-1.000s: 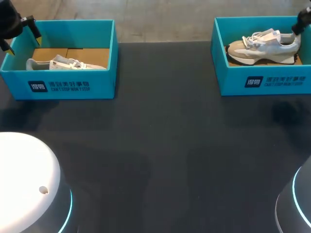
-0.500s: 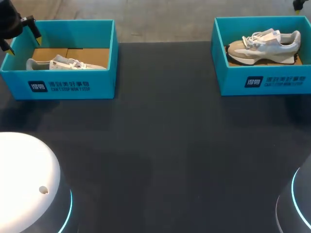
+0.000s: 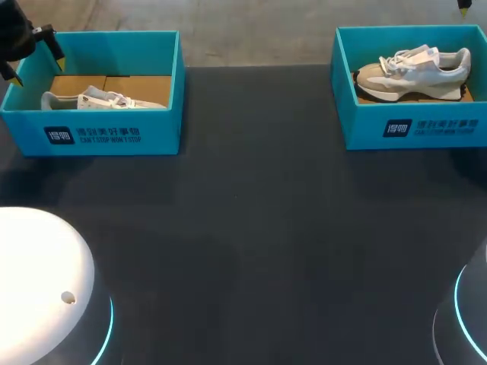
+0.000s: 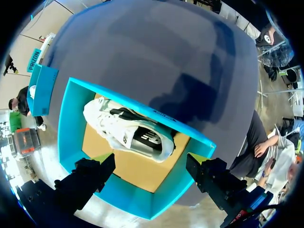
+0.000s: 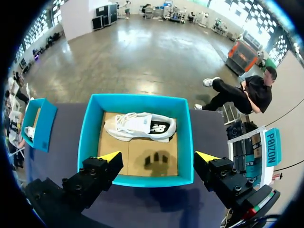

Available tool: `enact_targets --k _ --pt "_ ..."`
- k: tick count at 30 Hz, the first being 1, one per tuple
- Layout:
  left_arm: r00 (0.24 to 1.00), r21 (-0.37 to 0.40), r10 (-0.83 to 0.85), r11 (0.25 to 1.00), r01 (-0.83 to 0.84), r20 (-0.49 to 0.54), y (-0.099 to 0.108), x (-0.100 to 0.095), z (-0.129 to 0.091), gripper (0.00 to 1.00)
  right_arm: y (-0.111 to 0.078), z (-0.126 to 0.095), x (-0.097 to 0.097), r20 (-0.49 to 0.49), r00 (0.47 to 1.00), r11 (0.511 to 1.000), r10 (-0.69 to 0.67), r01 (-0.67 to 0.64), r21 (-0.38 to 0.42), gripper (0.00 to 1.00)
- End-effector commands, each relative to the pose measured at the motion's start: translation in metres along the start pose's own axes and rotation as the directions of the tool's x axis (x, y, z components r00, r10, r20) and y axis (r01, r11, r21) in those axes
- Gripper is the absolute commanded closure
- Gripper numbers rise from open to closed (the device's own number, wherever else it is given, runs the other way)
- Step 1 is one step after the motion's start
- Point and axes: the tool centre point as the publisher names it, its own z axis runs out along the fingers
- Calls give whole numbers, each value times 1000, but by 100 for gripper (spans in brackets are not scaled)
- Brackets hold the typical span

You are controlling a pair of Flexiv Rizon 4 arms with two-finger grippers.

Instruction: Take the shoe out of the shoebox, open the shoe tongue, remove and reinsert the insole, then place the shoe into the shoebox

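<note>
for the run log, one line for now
left gripper open above left shoebox | right gripper open above right shoebox | sneaker in each

Black right claw (image 5: 158,156) — yellow tips, white base (image 3: 38,281), cyan ring (image 3: 107,334)

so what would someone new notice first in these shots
Two bright teal boxes stand at the far corners of the dark table: the left shoebox holds a white sneaker, the right shoebox a beige-and-white sneaker. The left gripper and right gripper hang open above them, empty.
</note>
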Motion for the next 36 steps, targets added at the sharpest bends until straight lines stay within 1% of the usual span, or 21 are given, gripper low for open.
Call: enact_targets --k 1,6,7,9,10,11,12,15,18,20,22,26,30,36 --pt "1000 1 1 1000 -1 -2 1 0 0 0 0 0 0 0 1000 1000 0 0 1 0" --pt "1000 1 1 1000 -1 -2 1 0 0 0 0 0 0 0 1000 1000 0 0 1 0" --pt "1000 1 1 1000 -1 -2 1 0 0 0 2 4 -2 -5 1000 1000 12 -12 14 0" --pt "1000 1 1 1000 -1 -2 1 0 0 0 8 17 -6 6 1000 999 12 -12 30 0" --pt "1000 1 1 1000 -1 -2 1 0 0 0 9 19 -7 6 1000 999 12 -12 32 0" --pt "1000 1 1 1000 -1 -2 1 0 0 0 15 28 -11 39 999 999 13 -15 35 0" --pt "1000 1 1 1000 -1 -2 1 0 0 0 18 34 -14 51 998 999 23 -25 42 0" --pt "1000 1 1 1000 -1 -2 1 0 0 0 28 51 -22 43 997 997 64 -66 44 0" --pt "1000 1 1 1000 -1 -2 1 0 0 0 40 65 -25 50 997 997 63 -65 48 0" --pt "1000 1 1 1000 -1 -2 1 0 0 0 46 74 -27 44 997 995 69 -72 67 0" --pt "1000 1 1 1000 -1 -2 1 0 0 0 49 85 -31 65 996 995 56 -61 80 0" --pt "1000 1 1 1000 -1 -2 1 0 0 0 52 102 -35 44 996 987 82 -88 137 0" --pt "1000 1 1 1000 -1 -2 1 0 0 0 53 117 -40 40 992 977 119 -125 173 0" --pt "1000 1 1 1000 -1 -2 1 0 0 0 45 143 -41 63 988 962 140 -151 230 0"
